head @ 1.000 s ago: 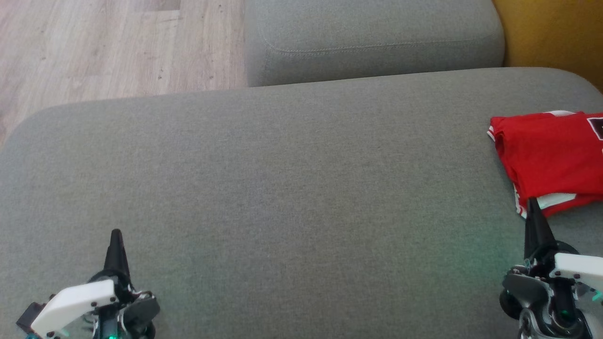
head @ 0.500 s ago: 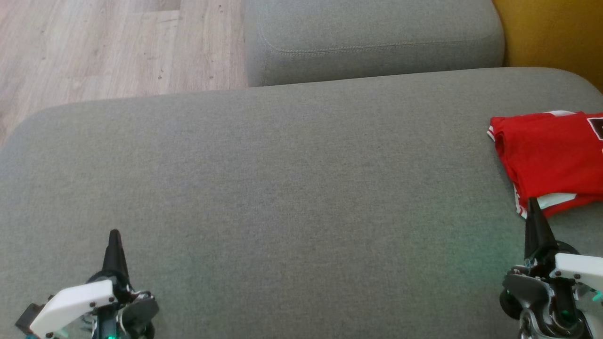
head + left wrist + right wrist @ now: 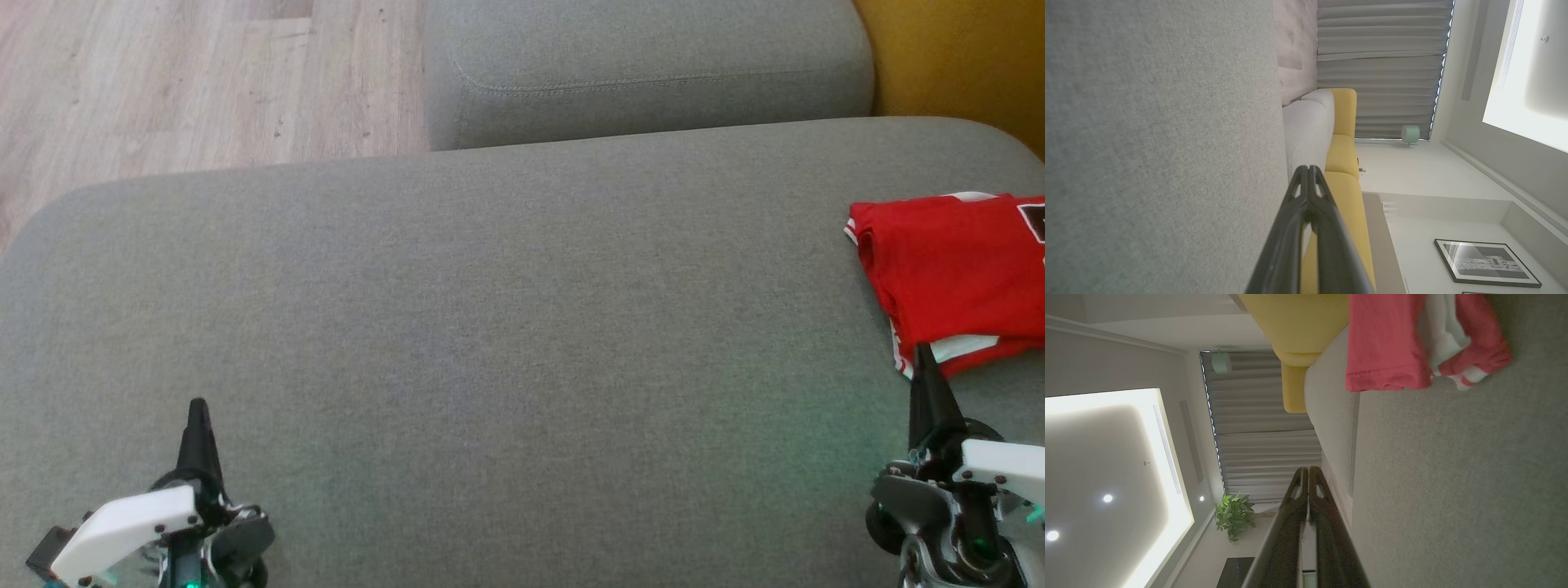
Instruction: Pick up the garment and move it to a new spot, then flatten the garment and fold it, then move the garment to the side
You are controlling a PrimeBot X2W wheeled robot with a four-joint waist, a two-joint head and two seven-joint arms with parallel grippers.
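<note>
Near the front edge of the grey cushion [image 3: 490, 327] the left end effector [image 3: 198, 406] and right end effector [image 3: 922, 351] are each shut, empty, and farther back at the right edge lies the folded red garment [image 3: 955, 269], which a bump from that close right tip might unfold.

You find the garment [image 3: 955, 278] on the wide cushion [image 3: 490, 327], at its right edge, just beyond the right gripper [image 3: 922, 349]; a second cushion [image 3: 645, 73] lies behind.

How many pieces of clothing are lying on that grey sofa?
1: a red garment on the right side of the grey cushion, cut off by the picture's edge, so more could lie beyond.
</note>
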